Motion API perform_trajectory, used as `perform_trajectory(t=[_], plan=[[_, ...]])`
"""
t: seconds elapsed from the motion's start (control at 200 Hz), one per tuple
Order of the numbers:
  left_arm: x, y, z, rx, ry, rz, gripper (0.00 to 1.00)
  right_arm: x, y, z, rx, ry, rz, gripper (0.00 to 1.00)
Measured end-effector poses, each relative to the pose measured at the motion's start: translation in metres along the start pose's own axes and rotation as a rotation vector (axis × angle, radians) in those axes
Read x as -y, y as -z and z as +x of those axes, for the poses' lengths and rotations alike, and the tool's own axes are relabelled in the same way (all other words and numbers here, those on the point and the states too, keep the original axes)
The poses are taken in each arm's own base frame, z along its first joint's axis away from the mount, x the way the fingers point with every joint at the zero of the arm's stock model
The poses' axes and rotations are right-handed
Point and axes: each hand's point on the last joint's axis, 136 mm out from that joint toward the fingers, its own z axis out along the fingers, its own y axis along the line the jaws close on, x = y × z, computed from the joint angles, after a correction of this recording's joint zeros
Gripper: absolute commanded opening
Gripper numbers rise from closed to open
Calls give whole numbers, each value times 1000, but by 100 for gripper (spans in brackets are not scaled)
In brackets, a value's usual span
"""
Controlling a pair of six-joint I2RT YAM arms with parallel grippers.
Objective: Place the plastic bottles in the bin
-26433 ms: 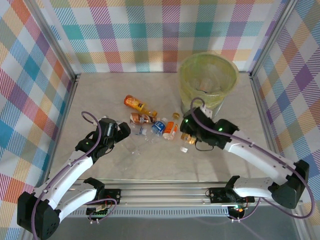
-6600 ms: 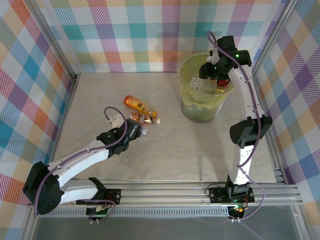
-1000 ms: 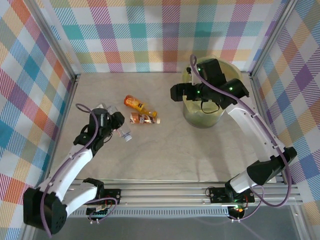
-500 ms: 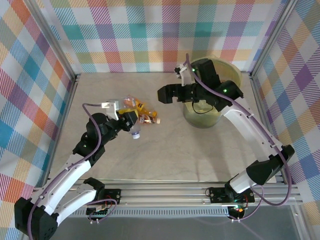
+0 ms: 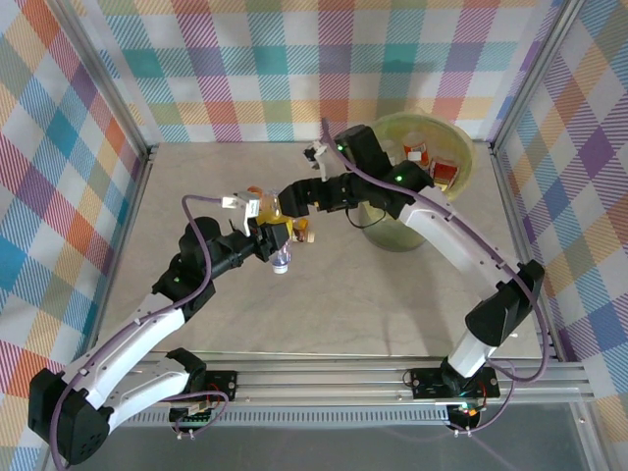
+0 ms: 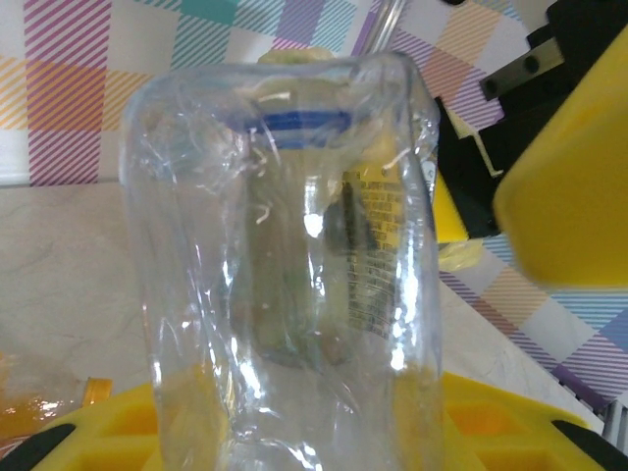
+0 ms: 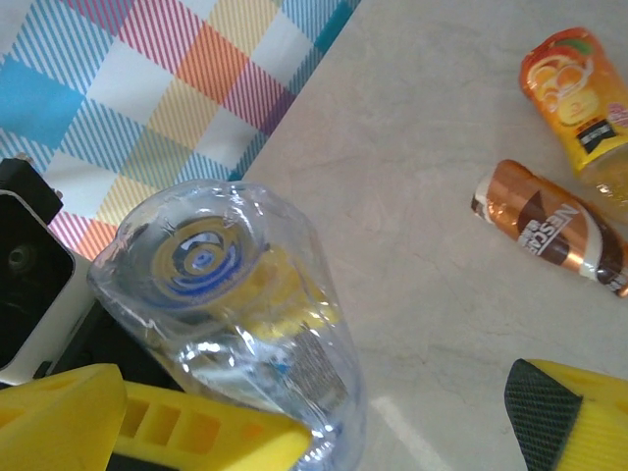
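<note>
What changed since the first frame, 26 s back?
The left tool took the clear plastic bottle off the pale marbled table, raised it and carried it right. The right tool came left and up from in front of the round bin lined with a yellow-green bag and stands open by that bottle. The other small bottles left the table. Unchanged: orange juice bottle, brown coffee bottle, bin.

1 bin — outside: clear bottle, orange bottle, brown bottle, 1 each.

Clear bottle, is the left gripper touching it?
Touching. In the left wrist view the left gripper clamps the clear bottle between its yellow fingers.
</note>
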Motion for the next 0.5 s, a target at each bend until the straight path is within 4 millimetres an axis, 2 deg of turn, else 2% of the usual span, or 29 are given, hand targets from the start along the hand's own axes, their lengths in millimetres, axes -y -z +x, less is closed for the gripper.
perform_trajectory(t=[0.205, 0.385, 0.5], plan=[[4, -5, 3, -18, 2, 21, 40, -13, -16, 1, -26, 17, -46, 99], [10, -5, 3, -23, -2, 51, 40, -14, -25, 0, -30, 16, -58, 88], [17, -5, 0, -18, -11, 78, 40, -11, -29, 0, -31, 11, -56, 86]])
